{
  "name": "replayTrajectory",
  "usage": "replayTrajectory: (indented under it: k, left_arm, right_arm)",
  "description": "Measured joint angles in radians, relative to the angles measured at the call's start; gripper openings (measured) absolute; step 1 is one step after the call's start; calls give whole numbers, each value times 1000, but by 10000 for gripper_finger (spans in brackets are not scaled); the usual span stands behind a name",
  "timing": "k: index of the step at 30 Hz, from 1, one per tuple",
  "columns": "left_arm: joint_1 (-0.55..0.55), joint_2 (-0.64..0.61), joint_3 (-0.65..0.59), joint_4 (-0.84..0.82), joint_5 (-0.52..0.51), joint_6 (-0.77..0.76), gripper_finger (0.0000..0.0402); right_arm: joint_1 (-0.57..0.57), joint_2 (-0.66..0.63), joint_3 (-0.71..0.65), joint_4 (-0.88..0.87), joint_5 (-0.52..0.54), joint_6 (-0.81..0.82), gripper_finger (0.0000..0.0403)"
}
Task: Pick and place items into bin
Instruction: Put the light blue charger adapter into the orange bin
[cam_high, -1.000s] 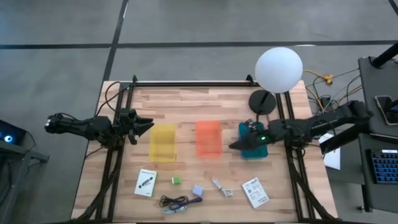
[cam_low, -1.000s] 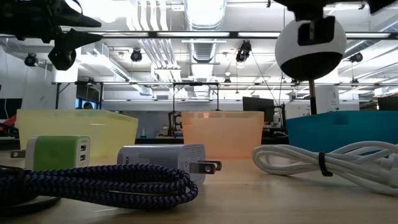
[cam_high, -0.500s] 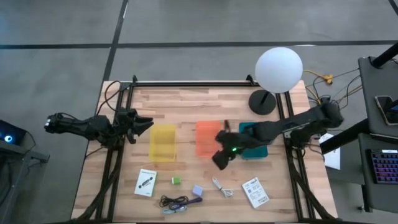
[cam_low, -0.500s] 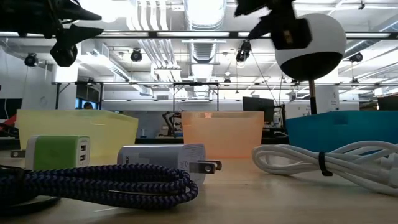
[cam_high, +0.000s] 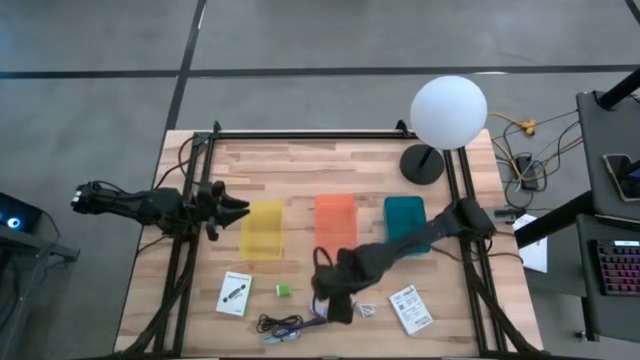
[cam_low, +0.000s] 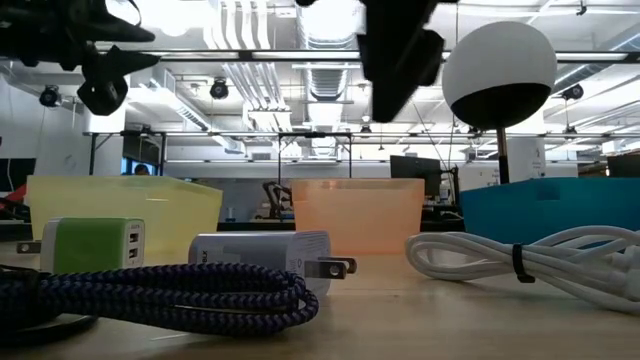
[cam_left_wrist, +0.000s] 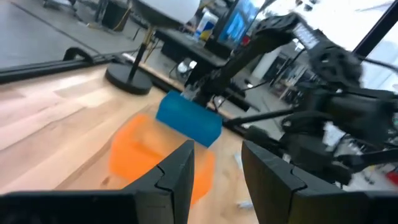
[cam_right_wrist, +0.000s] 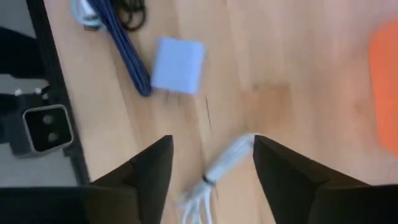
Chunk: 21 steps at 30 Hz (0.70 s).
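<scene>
We count three bins: one yellow bin, one orange bin, one teal bin. We see two white packets, two tiny cubes, and three cables.

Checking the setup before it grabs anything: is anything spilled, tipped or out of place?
Nothing stands out. The yellow bin, orange bin and teal bin stand upright in a row; the items lie separate on the table, and the right gripper hovers open above them.

Lavender charger cube and whitish cable before the dark right claw; navy braided cable, pale wood bench
</scene>
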<state>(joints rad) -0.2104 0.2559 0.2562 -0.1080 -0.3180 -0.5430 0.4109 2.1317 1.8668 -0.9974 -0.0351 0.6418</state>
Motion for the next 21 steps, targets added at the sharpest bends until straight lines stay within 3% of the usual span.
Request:
replayTrajectory:
  k: [3,10,16,21]
  left_arm:
    - [0,4,0,-23,1,0,118]
    - [0,7,0,-35,31,0,118]
    - [0,5,0,-81,60,0,118]
    - [1,5,0,-115,77,0,118]
  right_arm:
    - [27,47,65,2,64,-12,242]
    - [36,159,150,67,91,-14,280]
    - [37,202,152,96,108,136,281]
    - [68,205,125,118,228,201,279]
